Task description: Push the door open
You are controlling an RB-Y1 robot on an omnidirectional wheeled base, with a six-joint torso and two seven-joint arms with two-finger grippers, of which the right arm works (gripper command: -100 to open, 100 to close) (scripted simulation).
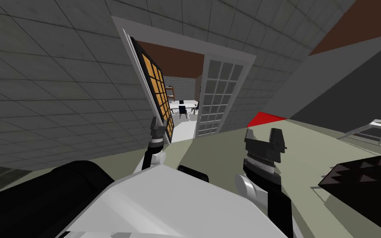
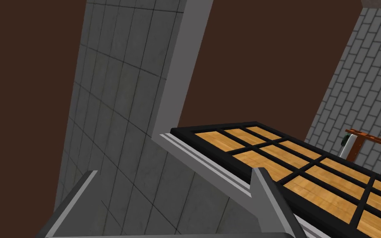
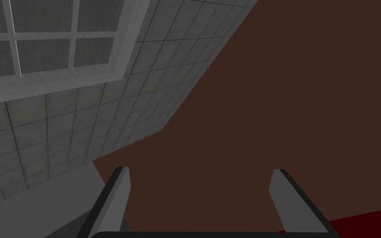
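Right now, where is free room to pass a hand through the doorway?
Free: the gap between the orange door and the white door, with bare floor up to the table. Crowded: beside the orange door's edge, where the left gripper is.

Door (image 2: 305, 182) of grained wood panes in matt black bars (grey tiled wall (image 2: 115, 124) beside, brick wall (image 2: 351, 82) beyond)

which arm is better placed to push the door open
Left. The left gripper is right beside the wood-paned door, already ajar; the right gripper hangs open well away from it.
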